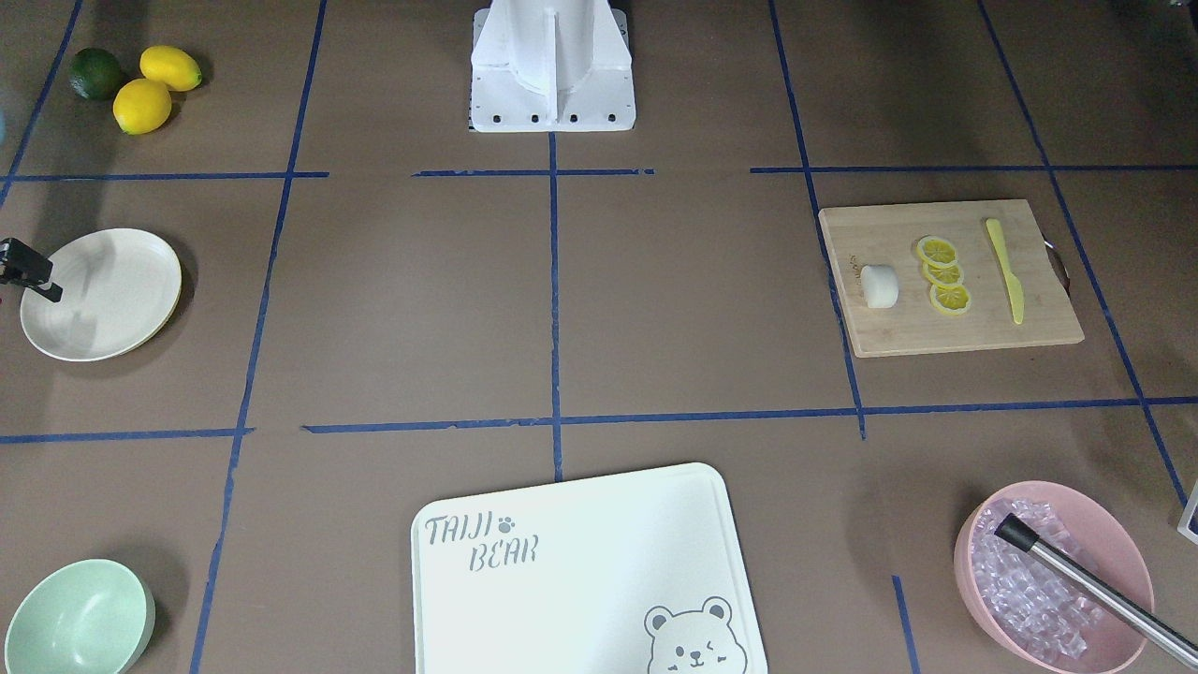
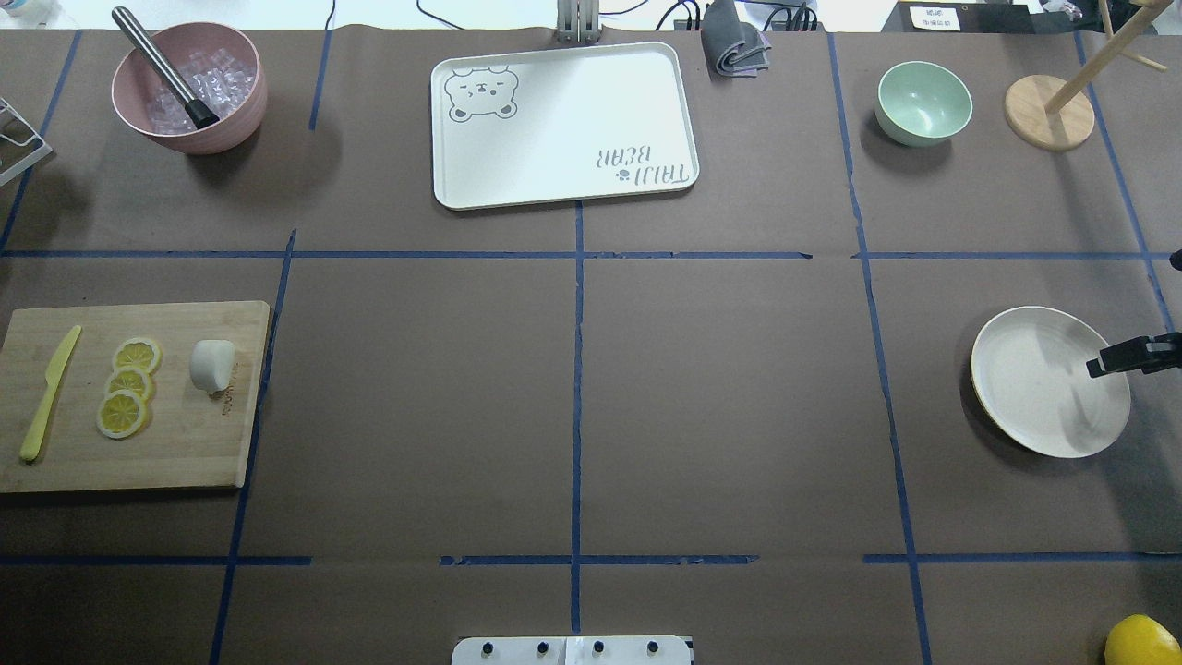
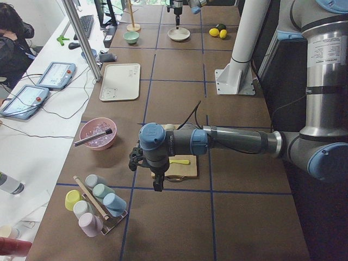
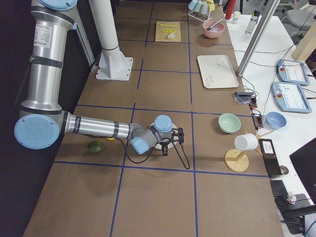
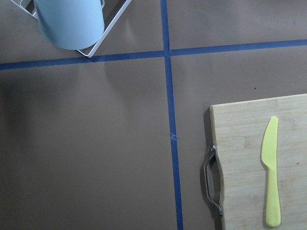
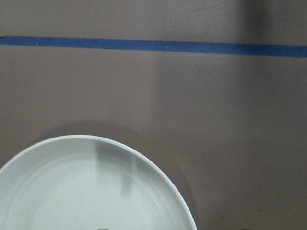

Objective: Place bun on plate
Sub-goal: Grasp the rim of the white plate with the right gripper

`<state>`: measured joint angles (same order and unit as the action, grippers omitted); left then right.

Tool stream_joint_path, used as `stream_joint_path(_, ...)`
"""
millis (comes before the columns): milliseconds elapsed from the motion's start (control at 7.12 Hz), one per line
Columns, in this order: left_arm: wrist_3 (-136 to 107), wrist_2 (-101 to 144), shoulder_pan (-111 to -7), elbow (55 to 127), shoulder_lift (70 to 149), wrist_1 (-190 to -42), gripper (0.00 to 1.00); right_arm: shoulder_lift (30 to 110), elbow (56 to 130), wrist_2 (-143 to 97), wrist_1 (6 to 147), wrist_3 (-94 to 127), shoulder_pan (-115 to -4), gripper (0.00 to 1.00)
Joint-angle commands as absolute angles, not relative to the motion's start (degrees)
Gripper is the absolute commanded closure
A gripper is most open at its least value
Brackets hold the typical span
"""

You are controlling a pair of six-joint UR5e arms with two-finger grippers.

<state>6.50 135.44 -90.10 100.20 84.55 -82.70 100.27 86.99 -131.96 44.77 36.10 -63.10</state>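
The white bun (image 1: 879,285) (image 2: 211,365) lies on a wooden cutting board (image 2: 185,453) beside three lemon slices (image 2: 129,383) and a yellow knife (image 2: 46,392). The cream plate (image 2: 1034,388) (image 1: 112,309) sits far across the table, on my right side. My right gripper (image 2: 1108,362) (image 1: 42,285) hovers over the plate's outer edge; its fingers are mostly open, but I cannot tell whether they are moving. My left gripper (image 3: 157,184) hangs just off the board's handle end, away from the bun. It appears only in the side view, and it is open.
A pink bowl (image 2: 240,111) of ice with a metal tool stands at the far left. The bear-printed tray (image 2: 563,125) is at far centre, a mint bowl (image 2: 923,102) and wooden stand (image 2: 1048,111) far right. A cup rack (image 3: 95,206) sits near the left arm.
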Motion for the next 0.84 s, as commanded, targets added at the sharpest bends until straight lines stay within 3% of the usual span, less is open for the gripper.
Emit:
stream_joint_path(0, 6.5, 135.4, -90.1, 100.2, 84.6, -82.7, 0.00, 100.7, 86.8, -132.0, 44.9, 36.2, -62.8, 0.82)
stream_joint_path(140, 6.5, 135.4, -90.1, 100.2, 84.6, -82.7, 0.00, 100.7, 86.7, -131.9, 44.9, 36.2, -62.8, 0.97)
stream_joint_path(702, 6.5, 135.5, -90.1, 100.2, 84.6, -82.7, 0.00, 97.0, 87.6, -132.4, 45.8, 37.3, -62.4, 1.00)
